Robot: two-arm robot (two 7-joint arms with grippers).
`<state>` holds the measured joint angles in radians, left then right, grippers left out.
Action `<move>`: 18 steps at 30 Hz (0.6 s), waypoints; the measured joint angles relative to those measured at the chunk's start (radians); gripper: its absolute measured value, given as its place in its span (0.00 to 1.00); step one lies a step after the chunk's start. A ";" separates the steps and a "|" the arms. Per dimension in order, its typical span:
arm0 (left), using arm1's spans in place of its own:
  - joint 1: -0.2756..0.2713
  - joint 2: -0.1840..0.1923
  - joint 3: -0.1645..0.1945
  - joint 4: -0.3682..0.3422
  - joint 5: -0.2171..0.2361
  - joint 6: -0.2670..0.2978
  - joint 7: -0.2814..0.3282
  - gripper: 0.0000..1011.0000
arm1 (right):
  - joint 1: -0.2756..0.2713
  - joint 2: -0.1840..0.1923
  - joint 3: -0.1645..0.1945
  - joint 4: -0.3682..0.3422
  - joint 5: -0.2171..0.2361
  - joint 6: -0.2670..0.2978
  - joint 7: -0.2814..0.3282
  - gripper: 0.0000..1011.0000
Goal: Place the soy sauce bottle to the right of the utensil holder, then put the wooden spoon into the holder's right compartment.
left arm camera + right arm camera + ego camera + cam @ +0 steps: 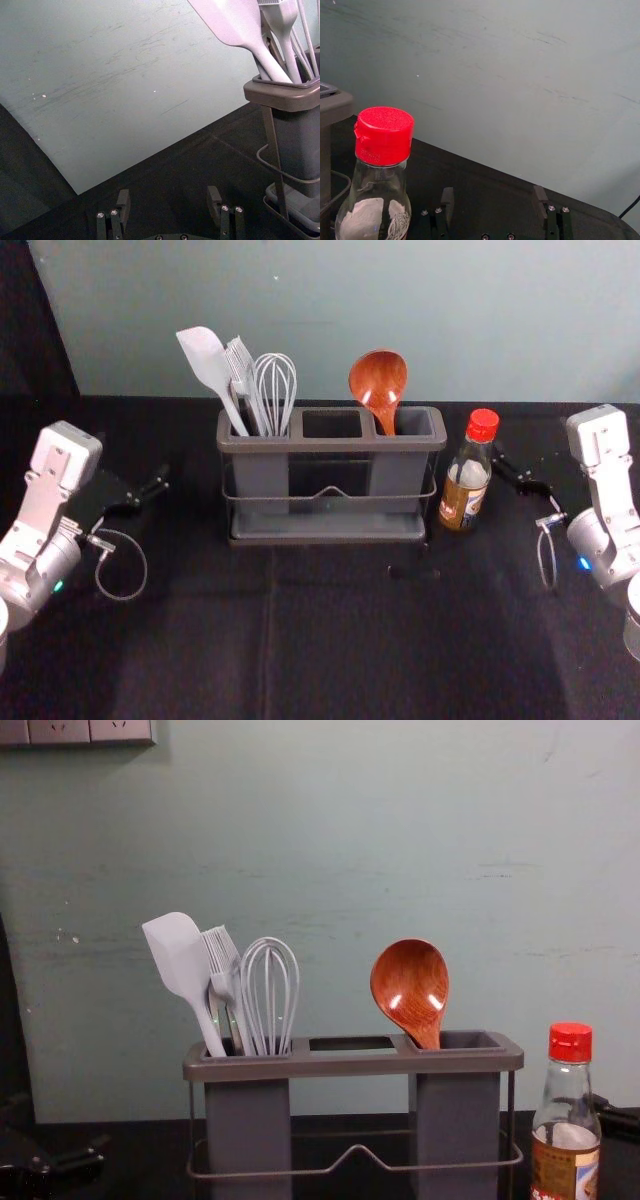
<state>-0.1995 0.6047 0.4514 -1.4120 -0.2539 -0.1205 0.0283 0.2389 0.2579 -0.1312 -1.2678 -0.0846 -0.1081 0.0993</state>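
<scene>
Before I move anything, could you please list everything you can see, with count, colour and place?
utensil holder: one, grey, on the table
soy sauce bottle: one, red cap, brown label, upright just right of the holder
wooden spoon: one, reddish brown, holder's right compartment
spatula: one, pale grey, left compartment
brush: one, pale grey, left compartment
whisk: one, pale grey, left compartment
table: one, black
wall: one, grey-green, behind
socket panel: one, greyish, upper left of wall
arms: two, white, at either side
left gripper: one, black, left of holder, open
right gripper: one, black, right of bottle, open
</scene>
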 joint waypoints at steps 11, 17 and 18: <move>0.000 0.000 0.000 0.000 0.000 0.000 0.000 0.99 | 0.001 0.001 -0.001 0.000 0.001 0.000 -0.002 0.99; 0.000 0.000 0.000 0.000 0.000 0.000 0.000 0.99 | 0.001 0.001 -0.002 0.001 0.001 0.000 -0.002 0.99; 0.000 0.000 0.000 0.000 0.000 0.000 0.000 0.99 | 0.001 0.001 -0.002 0.001 0.002 0.000 -0.003 0.99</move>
<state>-0.1995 0.6047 0.4514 -1.4120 -0.2539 -0.1206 0.0283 0.2396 0.2591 -0.1328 -1.2669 -0.0831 -0.1079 0.0968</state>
